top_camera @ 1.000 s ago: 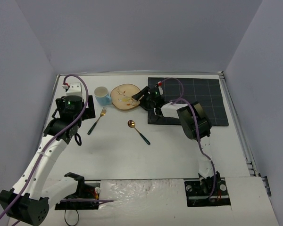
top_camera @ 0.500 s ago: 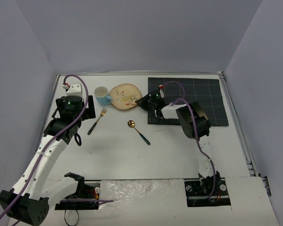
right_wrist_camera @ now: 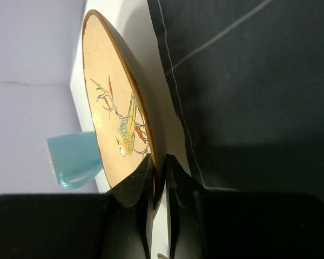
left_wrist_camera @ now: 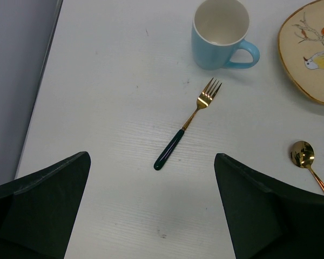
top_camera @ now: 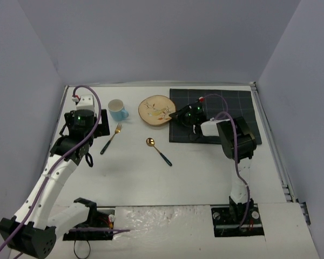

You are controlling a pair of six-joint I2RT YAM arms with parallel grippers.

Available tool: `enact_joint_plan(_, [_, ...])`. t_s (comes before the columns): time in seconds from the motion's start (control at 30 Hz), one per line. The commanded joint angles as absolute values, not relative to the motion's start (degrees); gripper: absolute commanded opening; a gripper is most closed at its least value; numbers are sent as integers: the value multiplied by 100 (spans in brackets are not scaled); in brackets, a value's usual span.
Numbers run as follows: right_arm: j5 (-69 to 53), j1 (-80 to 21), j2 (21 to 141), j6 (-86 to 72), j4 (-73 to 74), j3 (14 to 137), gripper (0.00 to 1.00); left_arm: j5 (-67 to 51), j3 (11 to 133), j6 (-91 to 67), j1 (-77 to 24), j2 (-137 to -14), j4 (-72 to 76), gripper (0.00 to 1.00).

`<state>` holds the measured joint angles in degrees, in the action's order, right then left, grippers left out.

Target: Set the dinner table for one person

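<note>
The white dinner table (top_camera: 194, 172) carries a dark checked mat (top_camera: 227, 108) at the back right. My right gripper (top_camera: 175, 114) is shut on the rim of a tan plate with a bird drawing (top_camera: 157, 109), held at the mat's left edge; it shows in the right wrist view (right_wrist_camera: 116, 108). A light blue mug (top_camera: 117, 110), a gold fork with a dark handle (top_camera: 111, 138) and a gold spoon (top_camera: 158, 150) lie on the table. My left gripper (left_wrist_camera: 151, 210) is open and empty, above the table near the fork (left_wrist_camera: 186, 124). No person shows.
Grey walls close in the table on the left, back and right. A metal rail (top_camera: 275, 151) runs along the right edge. The mug (left_wrist_camera: 220, 33), plate (left_wrist_camera: 310, 51) and spoon (left_wrist_camera: 308, 164) also show in the left wrist view.
My right gripper has carried the plate to the right, from beside the mug to the mat's left edge. The left arm has not moved.
</note>
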<state>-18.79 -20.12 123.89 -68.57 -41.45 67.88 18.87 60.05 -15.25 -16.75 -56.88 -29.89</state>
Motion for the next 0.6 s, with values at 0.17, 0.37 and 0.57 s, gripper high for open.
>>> enact_joint_plan(0.17, [-3015,-984,10586,-7133,-6112,6012,0,1868,6082,-1582,-1652,-5625,-2663,97])
enact_joint_plan(0.37, [-3382,-46,10048,-7154,-6238,5301,0,1853,6091,-1573,-1652,-5653,-2662,97])
enact_joint_plan(0.57, [-3671,753,9835,-7028,-6150,4938,0,1837,6100,-1573,-1644,-5680,-2654,97])
